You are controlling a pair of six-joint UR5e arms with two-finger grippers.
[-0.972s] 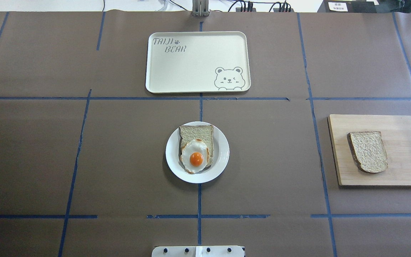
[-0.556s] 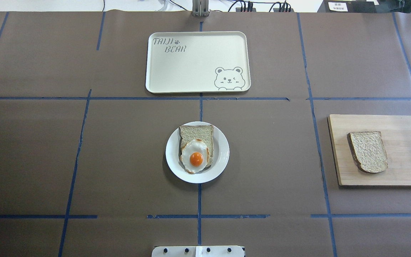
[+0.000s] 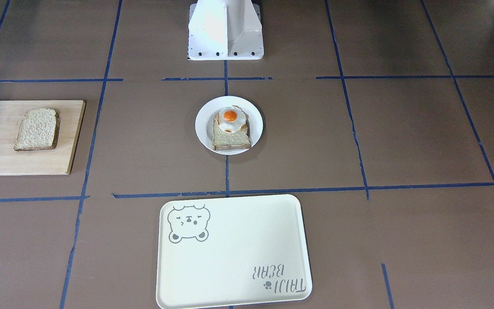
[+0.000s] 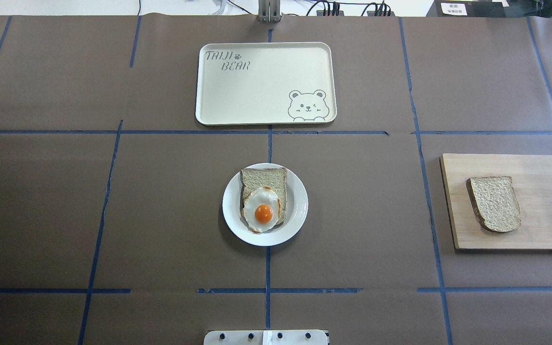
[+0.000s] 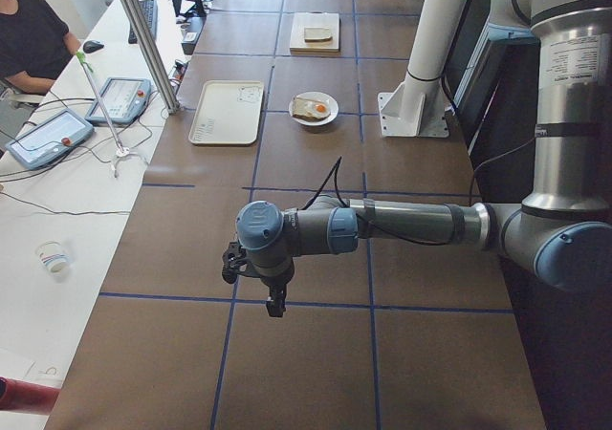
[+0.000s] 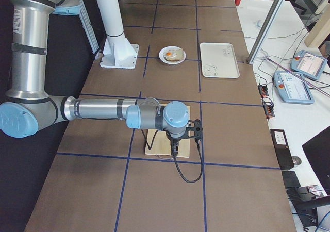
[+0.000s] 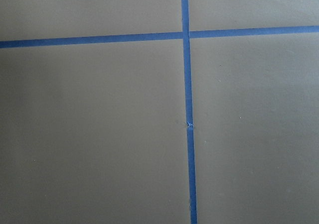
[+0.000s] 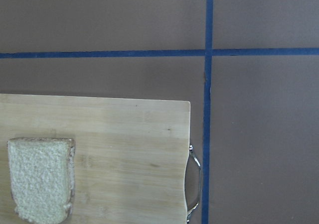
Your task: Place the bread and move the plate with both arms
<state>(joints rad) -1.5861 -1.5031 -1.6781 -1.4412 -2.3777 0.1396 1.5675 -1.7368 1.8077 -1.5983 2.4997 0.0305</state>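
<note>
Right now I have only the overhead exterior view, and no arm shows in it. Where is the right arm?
Observer: In the exterior right view, the right gripper hangs above the cutting board.
Reviewer: Is it open or shut?
Observer: I cannot tell, because only that side view shows it. Its wrist camera catches the bread in the lower left corner, so it is not centred over the slice.
Reviewer: And the left arm?
Observer: In the exterior left view, the left gripper hangs at the robot's left end of the table, far from the plate. Its wrist camera shows only the brown table cover and blue tape.
</note>
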